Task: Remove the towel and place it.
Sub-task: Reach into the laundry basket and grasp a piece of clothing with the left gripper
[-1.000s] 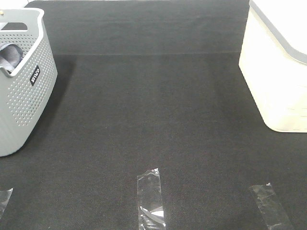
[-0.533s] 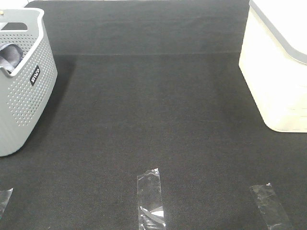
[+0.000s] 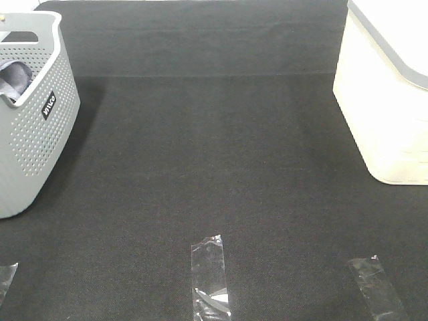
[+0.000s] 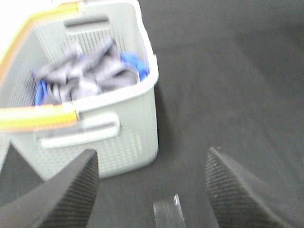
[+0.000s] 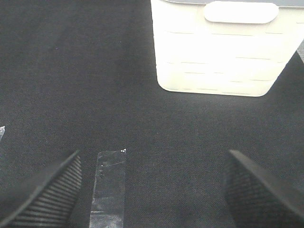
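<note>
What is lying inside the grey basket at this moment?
The grey basket holds the crumpled grey-lavender towel, with a bright blue cloth showing at its edges. The towel covers the basket's floor, so anything below it cannot be seen; the wrist view is also blurred.

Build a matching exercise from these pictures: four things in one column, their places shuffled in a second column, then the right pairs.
Things
1. grey perforated plastic basket
2. cream-white plastic bin
3. grey-lavender terry towel
4. middle clear tape strip

Places
A. stuck flat on the black mat, at its near edge
B. standing at the mat's left side
C. standing at the mat's right side
D. bunched inside the basket

Pairs: 1-B, 2-C, 3-D, 4-A
</note>
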`<state>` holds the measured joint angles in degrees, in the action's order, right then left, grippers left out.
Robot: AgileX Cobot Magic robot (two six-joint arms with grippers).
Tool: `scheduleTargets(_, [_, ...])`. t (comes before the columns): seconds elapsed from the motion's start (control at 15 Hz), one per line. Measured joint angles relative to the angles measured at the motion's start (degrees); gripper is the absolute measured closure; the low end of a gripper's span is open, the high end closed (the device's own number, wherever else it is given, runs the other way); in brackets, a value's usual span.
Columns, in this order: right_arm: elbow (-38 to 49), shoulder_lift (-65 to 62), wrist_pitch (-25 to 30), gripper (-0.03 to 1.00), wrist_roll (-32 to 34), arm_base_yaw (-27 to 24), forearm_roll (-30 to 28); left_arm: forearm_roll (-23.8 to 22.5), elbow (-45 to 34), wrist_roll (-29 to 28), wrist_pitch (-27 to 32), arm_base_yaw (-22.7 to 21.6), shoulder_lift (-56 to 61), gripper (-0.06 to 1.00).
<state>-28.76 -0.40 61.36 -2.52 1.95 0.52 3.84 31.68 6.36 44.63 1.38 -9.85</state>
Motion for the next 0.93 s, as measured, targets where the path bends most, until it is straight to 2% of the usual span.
scheduleTargets(0.2, [0.0,0.0,0.0,0.21,0.0,0.0,0.0,0.0,0.5,0.0,-11.9,0.0,-11.7,0.32])
scheduleTargets(0.33, [0.0,0.0,0.0,0.21,0.0,0.0,0.0,0.0,2.2,-0.1,-16.4,0.0,-20.0,0.32])
scheduleTargets(0.6, [0.0,0.0,0.0,0.21,0.0,0.0,0.0,0.0,11.4,-0.1,-17.5,0.0,-36.6,0.32])
scheduleTargets(0.67, [0.0,0.0,0.0,0.21,0.0,0.0,0.0,0.0,11.4,-0.1,-17.5,0.0,-36.6,0.32])
scheduleTargets(0.93, [0.0,0.0,0.0,0.21,0.0,0.0,0.0,-0.3,24.2,-2.1,-17.2,0.0,-53.1,0.32])
